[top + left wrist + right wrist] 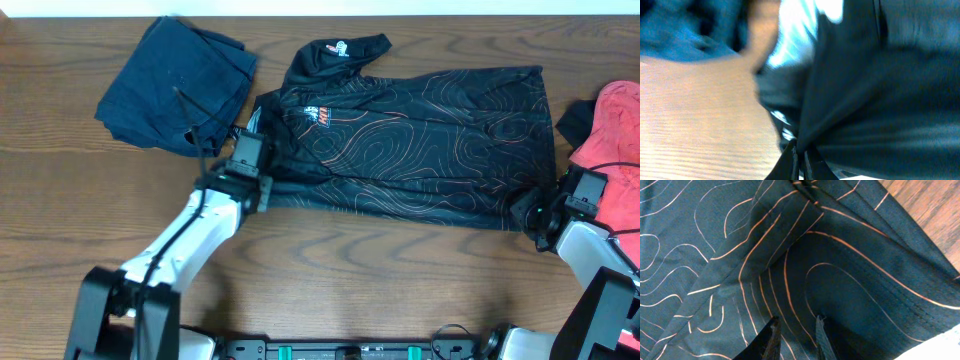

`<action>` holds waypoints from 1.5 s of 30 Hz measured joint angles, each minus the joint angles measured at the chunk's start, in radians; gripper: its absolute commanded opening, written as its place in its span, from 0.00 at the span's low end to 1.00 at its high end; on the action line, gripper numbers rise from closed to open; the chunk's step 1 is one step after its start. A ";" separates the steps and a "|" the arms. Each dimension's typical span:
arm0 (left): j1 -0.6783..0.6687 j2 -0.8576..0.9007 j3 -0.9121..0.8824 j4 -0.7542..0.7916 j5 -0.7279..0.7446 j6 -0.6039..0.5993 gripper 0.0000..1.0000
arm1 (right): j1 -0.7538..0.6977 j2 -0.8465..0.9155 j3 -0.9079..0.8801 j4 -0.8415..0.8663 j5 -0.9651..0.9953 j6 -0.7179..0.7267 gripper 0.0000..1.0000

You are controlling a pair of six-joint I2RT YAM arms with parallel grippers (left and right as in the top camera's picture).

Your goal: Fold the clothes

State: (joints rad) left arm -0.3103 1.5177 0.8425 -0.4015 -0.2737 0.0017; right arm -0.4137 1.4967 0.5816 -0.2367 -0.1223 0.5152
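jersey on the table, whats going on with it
Two robot arms are set to fold a black jersey that lies mostly flat on the table. The left gripper is shut on its near left edge, and the right gripper is part open at its near right corner. A navy garment and a red garment lie off to the sides.

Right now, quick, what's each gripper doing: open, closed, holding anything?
Left gripper: closed on the black jersey.
Right gripper: jaws slightly apart on the jersey; hold cannot be told.
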 measured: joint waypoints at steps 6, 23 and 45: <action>0.066 -0.029 0.036 0.032 -0.021 0.029 0.22 | 0.000 0.000 0.000 0.000 0.000 0.000 0.25; 0.105 -0.026 0.035 -0.027 0.177 0.025 0.55 | 0.000 -0.003 0.002 0.002 -0.011 -0.001 0.37; 0.156 0.090 0.052 0.170 0.108 0.053 0.06 | 0.000 -0.004 0.002 0.004 -0.013 -0.002 0.38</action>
State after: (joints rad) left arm -0.1543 1.6073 0.8948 -0.2317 -0.1654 0.0544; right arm -0.4133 1.4929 0.5831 -0.2325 -0.1356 0.5137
